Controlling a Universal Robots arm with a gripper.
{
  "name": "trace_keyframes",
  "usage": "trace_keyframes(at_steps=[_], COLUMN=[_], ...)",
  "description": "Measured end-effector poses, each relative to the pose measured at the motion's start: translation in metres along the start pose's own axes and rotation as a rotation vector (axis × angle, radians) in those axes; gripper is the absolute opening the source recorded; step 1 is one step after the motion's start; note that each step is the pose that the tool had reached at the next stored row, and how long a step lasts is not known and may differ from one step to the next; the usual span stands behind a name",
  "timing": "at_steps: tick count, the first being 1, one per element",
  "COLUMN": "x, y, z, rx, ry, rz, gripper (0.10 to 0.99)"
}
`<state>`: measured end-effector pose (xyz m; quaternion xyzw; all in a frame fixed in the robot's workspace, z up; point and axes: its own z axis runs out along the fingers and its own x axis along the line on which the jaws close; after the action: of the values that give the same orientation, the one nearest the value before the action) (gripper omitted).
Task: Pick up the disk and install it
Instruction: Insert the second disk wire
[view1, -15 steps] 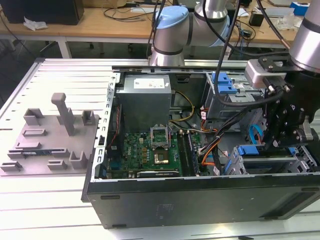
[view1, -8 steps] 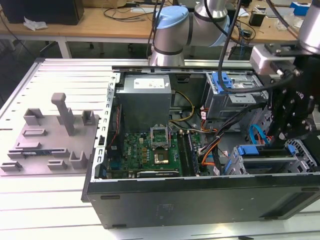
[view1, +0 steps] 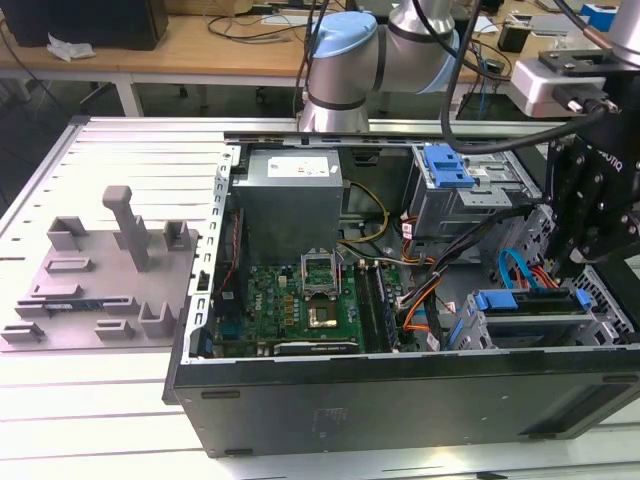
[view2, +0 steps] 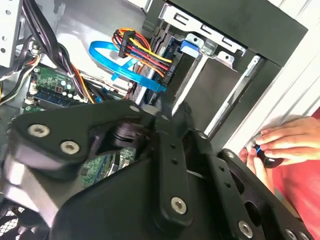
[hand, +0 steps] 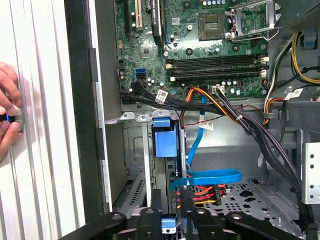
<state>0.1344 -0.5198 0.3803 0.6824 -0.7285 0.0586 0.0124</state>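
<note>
- Apparently late in the install step: in the exterior view the disk, blue bracket uppermost, stands on edge in the drive bay at a corner of the open computer case, by the case's near edge at the exterior view's right. The pincer hangs over the end of the disk closest to that side. It is part open. The grey cage with its wide blue tab sits at the far edge of the case, apart from the work.
- In the second wrist view the pincer fills the foreground just above the disk, which runs away from it along the bay. Blue and orange cables lie close beside it. A person's hand holds a small dark object on the table outside the case wall.
- In the first wrist view the pincer straddles one end of the disk, a scrap of blue showing in its grip zone. The disk looks lined up with the bay and largely seated, though full seating cannot be confirmed. The motherboard lies beyond it. By this reading, any further push calls for a straight line along the bay, clear of the flat blue cable crossing near the disk. The hand rests at the table's edge, well apart from the pincer.
</note>
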Motion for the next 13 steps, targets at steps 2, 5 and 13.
trace_keyframes(at_steps=[2,5,13], x=[-0.0002,-0.0003,-0.0003], y=[0.0,0.0,0.0], z=[-0.0001,0.0,0.0], rx=[0.0,0.0,0.0], ry=[0.0011,0.0011,0.0017], rz=[0.0,0.0,0.0], gripper=[0.153,0.106,0.106])
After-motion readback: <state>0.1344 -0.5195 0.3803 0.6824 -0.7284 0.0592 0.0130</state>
